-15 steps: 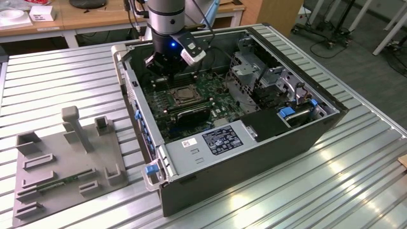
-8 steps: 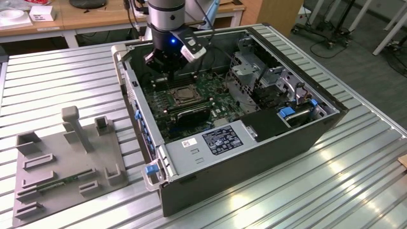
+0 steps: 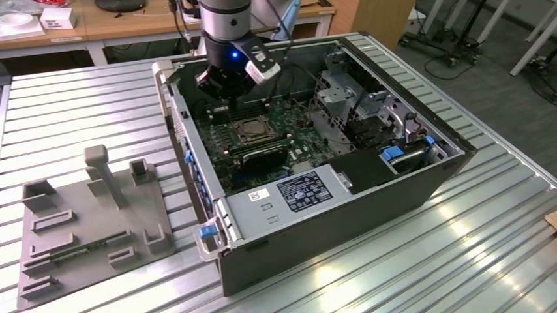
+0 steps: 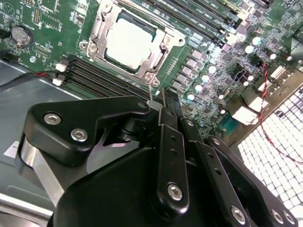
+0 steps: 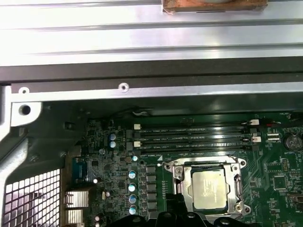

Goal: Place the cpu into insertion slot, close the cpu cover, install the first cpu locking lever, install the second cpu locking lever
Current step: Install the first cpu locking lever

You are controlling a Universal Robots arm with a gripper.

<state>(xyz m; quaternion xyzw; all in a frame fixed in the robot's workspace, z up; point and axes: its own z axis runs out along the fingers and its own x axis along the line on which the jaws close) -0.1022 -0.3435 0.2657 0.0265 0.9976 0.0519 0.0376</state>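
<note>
cpu was found sat under the shut cover on the green board, tool was seen clenched on nothing, parked close by the cover's edge

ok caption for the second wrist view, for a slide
black gripper over the green motherboard, pale grey square cpu seated under the thin silvery metal cpu cover frame

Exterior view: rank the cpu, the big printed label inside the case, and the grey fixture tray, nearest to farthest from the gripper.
1. cpu, on the motherboard, right by the gripper.
2. printed label, farther along inside the case.
3. grey fixture tray, outside the case, at the exterior view's left.
</note>
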